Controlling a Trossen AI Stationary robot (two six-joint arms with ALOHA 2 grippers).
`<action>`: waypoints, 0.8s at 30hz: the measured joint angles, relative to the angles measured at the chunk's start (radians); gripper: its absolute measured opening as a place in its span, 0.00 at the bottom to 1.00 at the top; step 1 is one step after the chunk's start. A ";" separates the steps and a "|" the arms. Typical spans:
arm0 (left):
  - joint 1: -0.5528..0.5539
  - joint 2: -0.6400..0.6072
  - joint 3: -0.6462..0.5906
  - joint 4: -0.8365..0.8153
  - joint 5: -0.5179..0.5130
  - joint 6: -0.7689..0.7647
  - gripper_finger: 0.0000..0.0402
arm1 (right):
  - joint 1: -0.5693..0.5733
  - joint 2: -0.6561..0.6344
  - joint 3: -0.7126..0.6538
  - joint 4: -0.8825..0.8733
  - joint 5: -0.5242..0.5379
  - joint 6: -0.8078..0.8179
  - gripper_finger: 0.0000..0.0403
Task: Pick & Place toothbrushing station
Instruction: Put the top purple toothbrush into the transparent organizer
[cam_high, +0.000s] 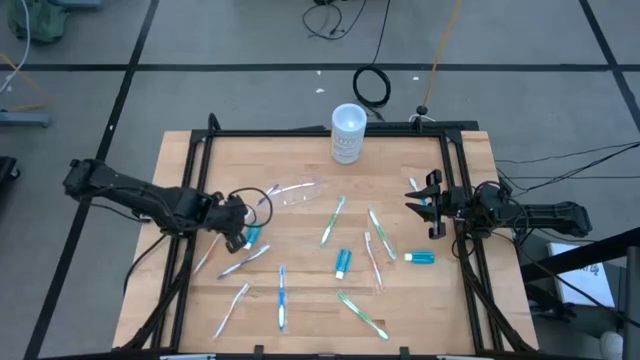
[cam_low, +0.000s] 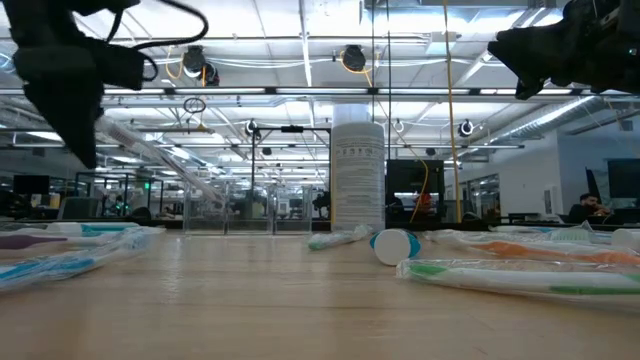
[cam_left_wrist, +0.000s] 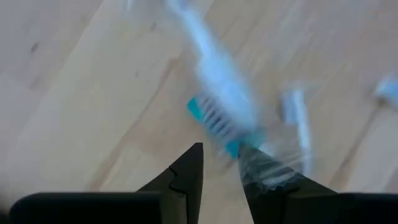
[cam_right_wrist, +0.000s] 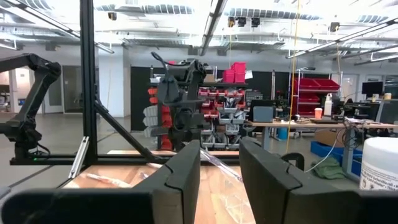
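The clear plastic tray (cam_high: 295, 192) lies left of the table's middle. In the low view a wrapped toothbrush slants down from my left gripper (cam_low: 70, 110). My left gripper (cam_high: 240, 215) is at the tray's left end and shut on the wrapped toothbrush (cam_left_wrist: 217, 99). My right gripper (cam_high: 413, 207) waits part open and empty above the table's right edge; it also shows in its wrist view (cam_right_wrist: 219, 149). My left gripper holds the toothbrush by one end (cam_high: 258, 203). In the wrist view, clear plastic lies against one finger (cam_left_wrist: 270, 168), but blur hides the kind of hold. The toothbrush's held end is raised. Its other end (cam_low: 215, 192) slants down toward the table.
A white cylindrical cup (cam_high: 348, 132) stands at the table's far edge. Several toothbrushes, such as a green one (cam_high: 332, 220) and a blue one (cam_high: 282, 297), and three small blue tubes (cam_high: 343, 263) (cam_high: 420, 257) are scattered over the middle and near half. A black frame (cam_high: 330, 131) borders the table.
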 joint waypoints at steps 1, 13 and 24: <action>0.004 0.000 0.000 0.028 -0.005 0.008 0.26 | 0.000 0.000 0.000 0.000 0.000 0.000 0.26; 0.096 -0.008 0.011 0.093 -0.196 0.046 0.26 | 0.000 0.000 0.000 0.001 0.000 -0.012 0.26; 0.183 -0.018 0.011 0.362 -0.202 0.197 0.26 | 0.000 0.000 0.000 0.001 0.000 -0.011 0.26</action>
